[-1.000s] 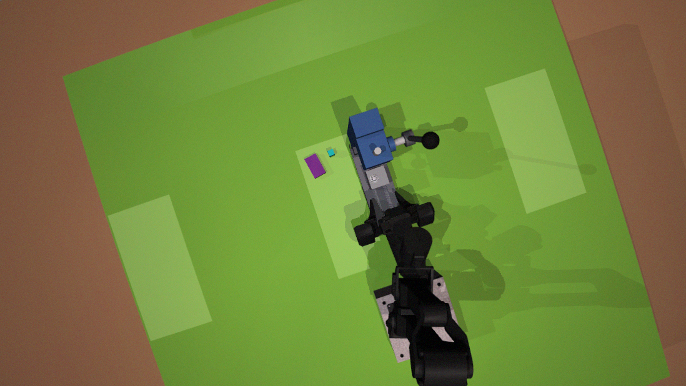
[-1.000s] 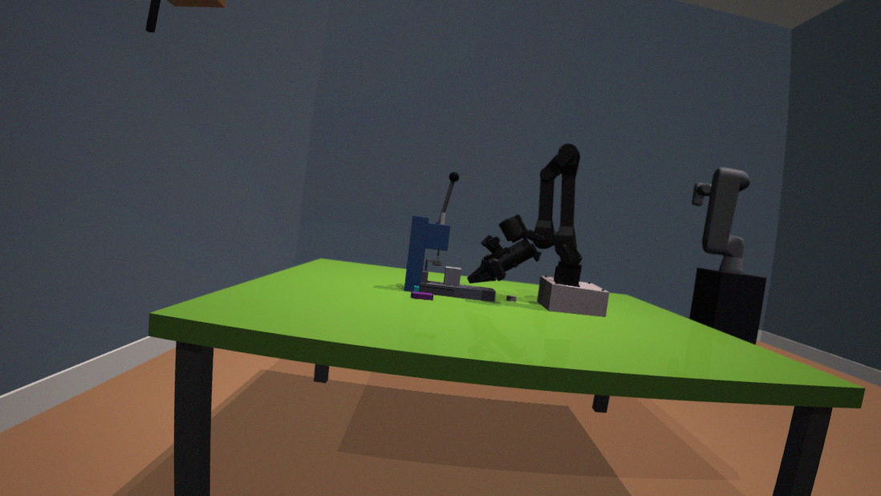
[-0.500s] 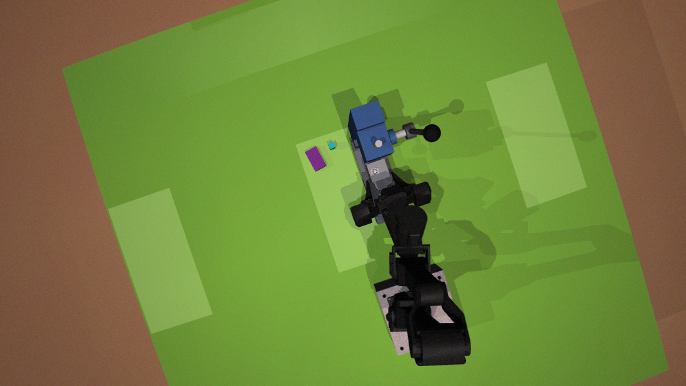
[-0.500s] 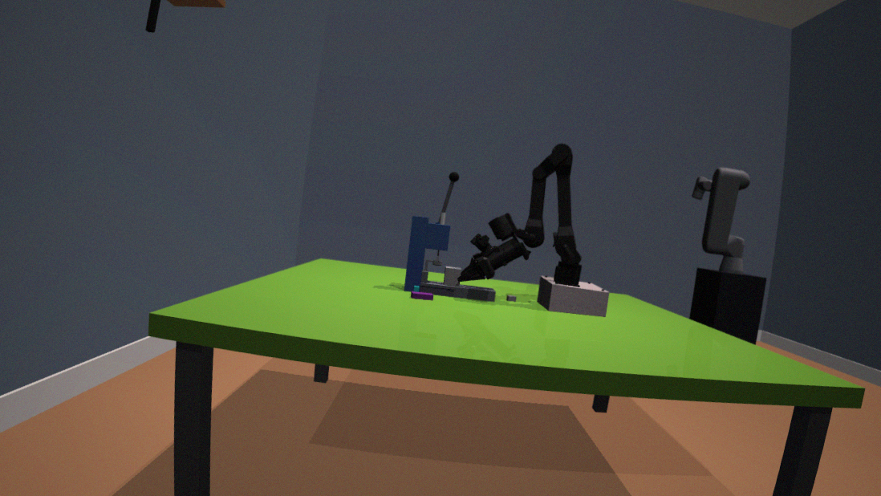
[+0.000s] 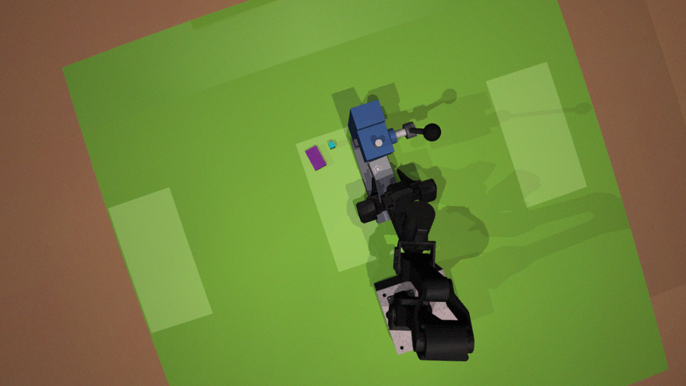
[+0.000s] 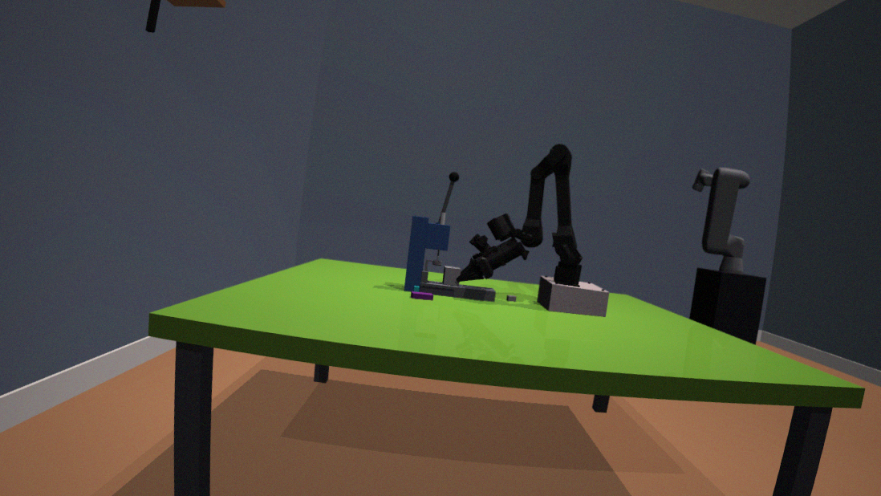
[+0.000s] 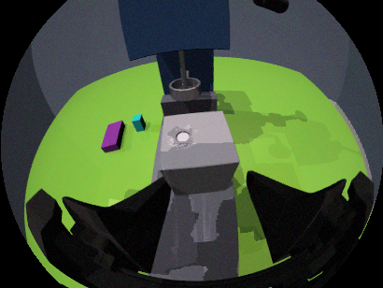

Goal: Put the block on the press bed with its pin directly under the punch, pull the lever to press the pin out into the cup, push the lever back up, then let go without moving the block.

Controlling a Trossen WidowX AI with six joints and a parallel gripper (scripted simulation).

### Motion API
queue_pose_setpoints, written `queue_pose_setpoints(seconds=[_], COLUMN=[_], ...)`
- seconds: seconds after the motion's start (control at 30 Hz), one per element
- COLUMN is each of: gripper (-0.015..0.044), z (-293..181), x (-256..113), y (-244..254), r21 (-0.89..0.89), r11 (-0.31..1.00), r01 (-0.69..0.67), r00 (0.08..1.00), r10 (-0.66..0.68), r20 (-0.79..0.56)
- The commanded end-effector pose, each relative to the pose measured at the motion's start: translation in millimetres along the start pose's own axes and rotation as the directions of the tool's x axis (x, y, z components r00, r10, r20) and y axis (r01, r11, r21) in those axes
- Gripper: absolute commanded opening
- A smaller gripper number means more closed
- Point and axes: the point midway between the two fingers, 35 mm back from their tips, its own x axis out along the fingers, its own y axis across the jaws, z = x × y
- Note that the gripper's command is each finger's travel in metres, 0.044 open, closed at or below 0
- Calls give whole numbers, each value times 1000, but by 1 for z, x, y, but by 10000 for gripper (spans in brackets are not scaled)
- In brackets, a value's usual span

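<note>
Grey block [image 5: 383, 164] [image 6: 452, 274] [image 7: 201, 147] is seated on the press bed [image 5: 360, 167] [image 6: 477, 290] [image 7: 196, 252], in front of the blue press [image 5: 368, 115] [image 6: 416, 255] [image 7: 175, 28]. Pale round pin [image 5: 377, 168] [image 7: 182, 136] is seen in the block's top face. Pin is not placed under the punch [image 6: 437, 255] [image 7: 182, 67]; the punch is set farther back, toward the upright. A round dish-like piece [image 6: 436, 262] [image 7: 185, 89] is seen around the punch's lower part.

Gripper [image 5: 386, 175] [image 6: 459, 280] [image 7: 209, 179] is released, fingers spread, nothing grasped. Tips are held low near the block's near end, one toward each side; whether the block is touched cannot be told. Gripper is carried on the black arm [image 5: 415, 220] [image 6: 559, 184], reached down at a slant over the bed. Arm is mounted on a pale box [image 5: 401, 342] [image 6: 573, 298].

Lever [image 5: 432, 132] [image 6: 447, 200] is raised, ball-topped, tilted slightly.

Purple brick [image 5: 315, 158] [image 6: 422, 295] [image 7: 113, 136] is laid flat beside the press, with a small teal block [image 5: 331, 144] [image 6: 416, 288] [image 7: 138, 122] near it, apart. Small grey piece [image 6: 510, 298] is seen on the green table [image 5: 249, 192] [image 6: 505, 344] [image 7: 70, 159], between bed and arm mount. Another arm [image 6: 727, 209] is stood behind the table on a black stand [image 6: 727, 302].
</note>
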Motion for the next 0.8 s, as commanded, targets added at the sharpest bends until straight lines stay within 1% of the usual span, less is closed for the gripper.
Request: queue_pose_setpoints(seconds=[0.0,0.27,0.4,0.47,0.57,0.77], gripper=[300,300,300,300,300,300], z=[3,0,3,-2,-17,-18], x=[2,1,3,-4,-24,-26], y=[-2,-1,8,7,7,7], r21=[-6,0,-5,-5,-5,-5], r11=[1000,1000,1000,1000,1000,1000], r01=[-3,-1,-4,-4,-4,-4], r00=[1000,1000,1000,1000,1000,1000], r10=[3,1,4,4,4,4], r20=[7,1,8,7,5,5])
